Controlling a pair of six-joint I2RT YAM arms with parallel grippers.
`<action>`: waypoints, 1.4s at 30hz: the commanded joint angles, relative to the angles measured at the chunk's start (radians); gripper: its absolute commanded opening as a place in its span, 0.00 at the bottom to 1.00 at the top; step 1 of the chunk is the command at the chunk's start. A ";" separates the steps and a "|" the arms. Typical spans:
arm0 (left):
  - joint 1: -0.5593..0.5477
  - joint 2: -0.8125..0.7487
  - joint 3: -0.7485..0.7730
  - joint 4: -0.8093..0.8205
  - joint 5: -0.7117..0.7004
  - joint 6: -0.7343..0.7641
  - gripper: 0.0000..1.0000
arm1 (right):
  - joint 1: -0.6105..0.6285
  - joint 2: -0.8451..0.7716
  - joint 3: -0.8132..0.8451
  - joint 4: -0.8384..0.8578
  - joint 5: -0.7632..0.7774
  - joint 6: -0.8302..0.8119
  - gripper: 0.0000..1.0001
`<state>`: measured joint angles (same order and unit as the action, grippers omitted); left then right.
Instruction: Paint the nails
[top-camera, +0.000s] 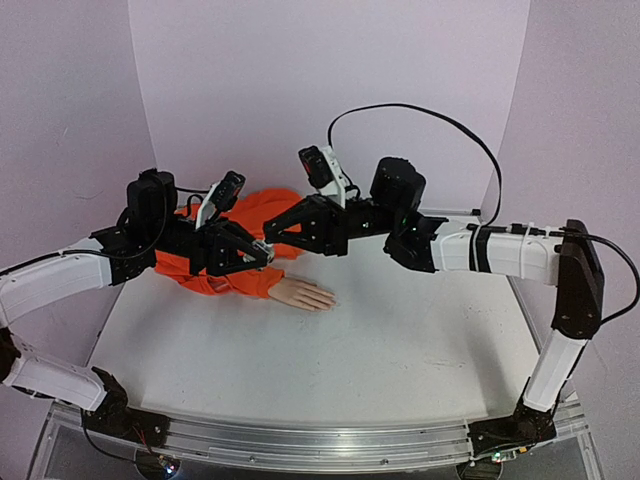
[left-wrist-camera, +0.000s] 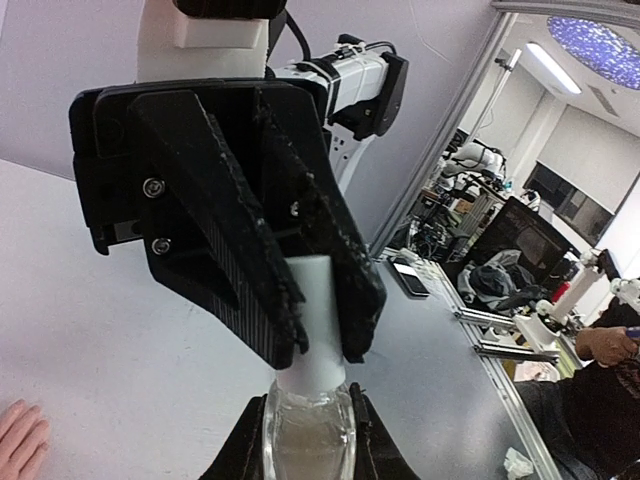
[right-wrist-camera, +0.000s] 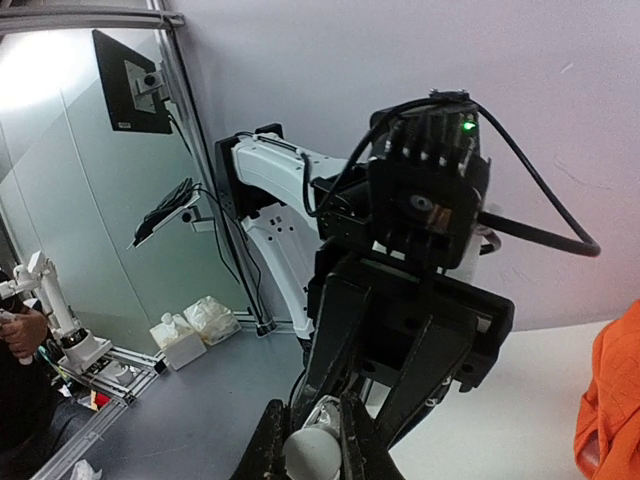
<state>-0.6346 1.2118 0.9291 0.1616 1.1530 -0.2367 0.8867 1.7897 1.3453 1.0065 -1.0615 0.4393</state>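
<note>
Pale lilac backdrop panels (top-camera: 330, 80) enclose a white tabletop (top-camera: 400, 350); beyond, a lit ceiling lamp (left-wrist-camera: 600, 45) and a mounted monitor (right-wrist-camera: 130, 70).

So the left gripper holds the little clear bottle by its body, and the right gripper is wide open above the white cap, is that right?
Not quite. The right gripper is not open: it is shut on the white cap, as the left wrist view shows. The rest stands: the left gripper holds the clear bottle by its body.

White cap (left-wrist-camera: 315, 320) of clear bottle (left-wrist-camera: 305, 445) between right jaws
</note>
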 joint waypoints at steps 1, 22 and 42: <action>0.032 -0.001 0.075 0.153 0.058 -0.026 0.00 | 0.020 -0.032 -0.023 0.025 -0.187 -0.030 0.00; -0.061 -0.073 -0.062 -0.003 -1.045 0.361 0.00 | -0.050 -0.007 0.028 -0.219 0.505 0.238 0.66; -0.148 -0.083 -0.072 -0.016 -1.092 0.393 0.00 | -0.002 0.125 0.184 -0.198 0.514 0.299 0.03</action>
<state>-0.7753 1.1545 0.8482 0.0990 0.0628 0.1574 0.8806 1.9274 1.4952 0.7471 -0.5365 0.7280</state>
